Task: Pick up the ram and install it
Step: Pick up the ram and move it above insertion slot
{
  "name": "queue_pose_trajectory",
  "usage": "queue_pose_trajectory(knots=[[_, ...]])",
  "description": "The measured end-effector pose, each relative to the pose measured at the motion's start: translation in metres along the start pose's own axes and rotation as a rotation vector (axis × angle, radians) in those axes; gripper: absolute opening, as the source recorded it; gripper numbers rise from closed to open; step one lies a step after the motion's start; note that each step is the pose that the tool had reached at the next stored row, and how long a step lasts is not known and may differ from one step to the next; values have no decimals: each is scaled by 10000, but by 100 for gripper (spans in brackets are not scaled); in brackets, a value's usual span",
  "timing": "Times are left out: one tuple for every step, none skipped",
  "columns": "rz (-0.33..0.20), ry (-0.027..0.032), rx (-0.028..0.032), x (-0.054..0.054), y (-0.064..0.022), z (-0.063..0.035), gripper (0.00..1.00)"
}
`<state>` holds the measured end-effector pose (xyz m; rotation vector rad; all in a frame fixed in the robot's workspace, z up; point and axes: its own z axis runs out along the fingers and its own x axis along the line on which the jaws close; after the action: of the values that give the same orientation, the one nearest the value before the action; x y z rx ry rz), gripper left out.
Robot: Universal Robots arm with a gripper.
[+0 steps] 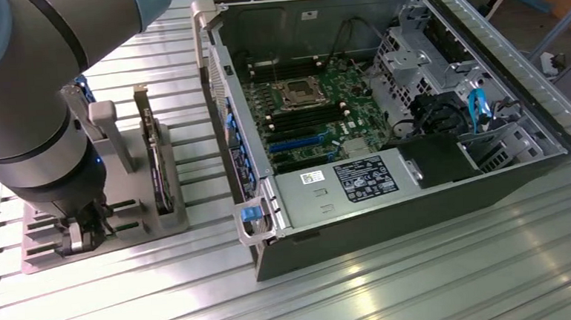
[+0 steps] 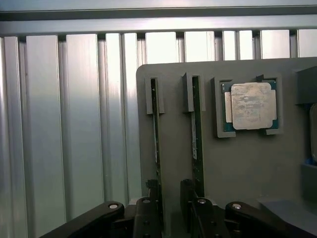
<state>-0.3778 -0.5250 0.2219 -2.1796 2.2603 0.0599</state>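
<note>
Two ram sticks stand on edge in slots of a grey holder tray [image 2: 173, 124]: one ram [image 2: 158, 139] farther from the processor chip, the other ram [image 2: 197, 129] nearer to it. My gripper [image 2: 171, 198] is open around the middle of the sticks' length. Its dark fingers [image 2: 148, 218] hold nothing, and the farther stick runs in close beside one finger. I cannot tell whether they touch. In the exterior view the gripper [image 1: 77, 236] hangs low over the tray's [image 1: 121, 229] corner at the exterior view's left.
A square silver processor chip [image 2: 250, 106] lies in a recess of the tray. A hard drive [image 1: 157, 168] stands upright in the tray. The open computer case [image 1: 397, 190] with its green motherboard [image 1: 312, 114] lies to the exterior view's right on a ribbed metal table [image 1: 393, 287].
</note>
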Motion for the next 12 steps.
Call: queue_pose_trajectory(knots=[[0, 0, 1, 6, 1, 1, 32], [-1, 0, 0, 12, 1, 2, 32], [-1, 1, -1, 15, 2, 2, 32], [0, 0, 0, 16, 2, 4, 32], [0, -1, 1, 17, 2, 10, 32], [-1, 1, 0, 19, 2, 22, 32], [-1, 1, -1, 20, 2, 42, 32], [-2, 2, -1, 20, 2, 50, 32], [-2, 4, -4, 20, 2, 52, 32], [-2, 2, -2, 20, 2, 61, 32], [-2, 1, -1, 20, 1, 70, 32], [-2, 2, -1, 21, 2, 77, 32]])
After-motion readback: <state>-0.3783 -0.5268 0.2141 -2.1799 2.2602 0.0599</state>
